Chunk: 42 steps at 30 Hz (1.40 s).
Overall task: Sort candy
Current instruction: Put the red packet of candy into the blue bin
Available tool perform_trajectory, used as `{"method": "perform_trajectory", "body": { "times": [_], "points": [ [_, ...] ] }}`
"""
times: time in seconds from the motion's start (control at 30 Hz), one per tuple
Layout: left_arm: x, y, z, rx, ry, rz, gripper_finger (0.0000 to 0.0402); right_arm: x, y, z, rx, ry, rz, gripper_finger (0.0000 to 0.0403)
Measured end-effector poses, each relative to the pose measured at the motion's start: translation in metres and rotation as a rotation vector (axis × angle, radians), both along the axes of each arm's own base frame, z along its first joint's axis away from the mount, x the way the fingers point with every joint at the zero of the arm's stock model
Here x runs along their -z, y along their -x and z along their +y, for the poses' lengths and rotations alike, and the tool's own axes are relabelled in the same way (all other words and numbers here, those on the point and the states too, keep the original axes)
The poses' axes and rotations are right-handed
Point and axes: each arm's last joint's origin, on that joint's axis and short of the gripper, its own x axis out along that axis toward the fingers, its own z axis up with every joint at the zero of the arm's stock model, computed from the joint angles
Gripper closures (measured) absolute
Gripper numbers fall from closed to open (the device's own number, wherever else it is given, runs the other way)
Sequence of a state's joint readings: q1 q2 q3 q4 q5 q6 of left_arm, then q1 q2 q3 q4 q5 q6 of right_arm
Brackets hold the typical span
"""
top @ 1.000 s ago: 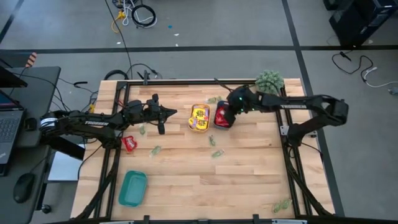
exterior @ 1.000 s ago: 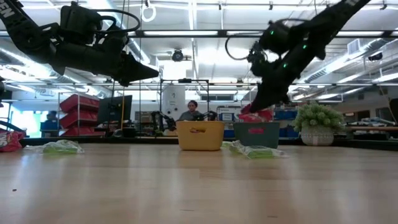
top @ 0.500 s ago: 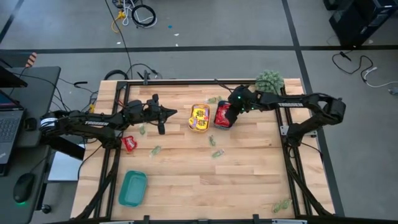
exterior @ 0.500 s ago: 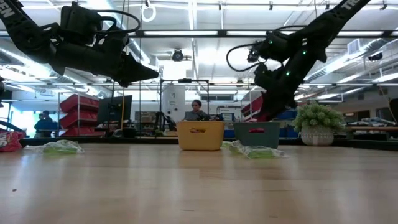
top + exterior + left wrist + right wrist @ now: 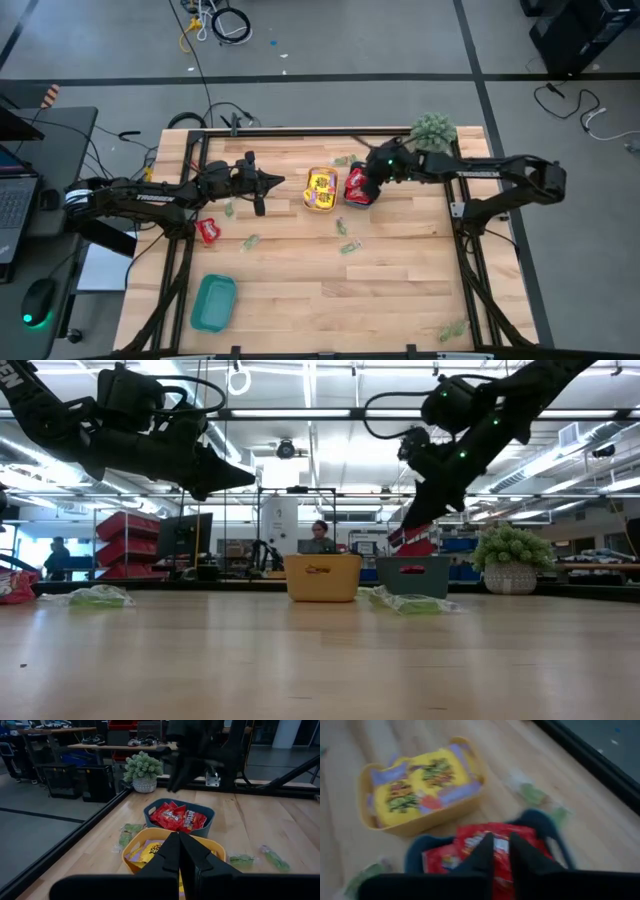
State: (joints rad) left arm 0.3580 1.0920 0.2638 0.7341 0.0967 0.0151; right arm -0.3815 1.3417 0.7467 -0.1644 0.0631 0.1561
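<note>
Red packets (image 5: 176,817) fill the dark blue tray (image 5: 357,193). Yellow packets (image 5: 415,787) lie in the yellow tray (image 5: 320,190). One red packet (image 5: 207,232) and pale green pieces (image 5: 249,242) (image 5: 349,247) lie loose on the table. My right gripper (image 5: 364,182) (image 5: 501,845) hovers over the blue tray, pointing down at the red packets, with its fingers a narrow gap apart and nothing between them. My left gripper (image 5: 278,180) (image 5: 178,837) is shut and empty. It hangs above the table, left of the yellow tray, pointing toward it.
A teal tray (image 5: 213,302) sits near the table's near left corner. The fuzzy green plant (image 5: 432,130) stands at the far right corner, close behind my right arm. More green pieces lie by the yellow tray (image 5: 125,832) and at the near right corner (image 5: 455,328).
My right gripper dipped toward the blue tray half a second ago and has since risen above it.
</note>
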Motion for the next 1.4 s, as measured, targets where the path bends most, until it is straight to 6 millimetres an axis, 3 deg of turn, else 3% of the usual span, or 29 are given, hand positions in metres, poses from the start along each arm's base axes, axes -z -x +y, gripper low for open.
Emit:
{"method": "perform_trajectory", "body": {
  "times": [0.07, 0.2, 0.37, 0.57, 0.8, 1.13, 1.4],
  "points": [
    [0.000, 0.000, 0.000, 0.000, 0.001, 0.001, 0.0400, 0.007, -0.012, 0.005, -0.051, 0.024, -0.016, 0.0389],
    [0.001, 0.000, 0.000, 0.000, 0.003, 0.007, 0.0400, 0.026, -0.029, 0.010, -0.087, 0.016, -0.013, 0.0393],
    [0.002, 0.000, 0.000, 0.000, 0.008, 0.020, 0.0400, 0.050, -0.035, 0.007, -0.043, 0.005, 0.064, 0.0399],
    [0.005, 0.000, 0.000, 0.000, 0.017, 0.044, 0.0400, 0.063, -0.039, 0.005, -0.038, -0.004, 0.097, 0.0402],
    [0.004, -0.002, 0.001, -0.003, 0.066, 0.101, 0.0400, 0.059, -0.034, 0.009, -0.047, -0.008, 0.122, 0.0402],
    [-0.021, -0.017, 0.006, 0.001, 0.147, 0.328, 0.0400, 0.032, -0.019, 0.023, -0.043, 0.033, 0.150, 0.0403],
    [-0.035, -0.016, 0.006, 0.012, 0.191, 0.519, 0.0400, 0.042, -0.012, 0.020, -0.006, 0.032, 0.270, 0.0403]
  ]
}}
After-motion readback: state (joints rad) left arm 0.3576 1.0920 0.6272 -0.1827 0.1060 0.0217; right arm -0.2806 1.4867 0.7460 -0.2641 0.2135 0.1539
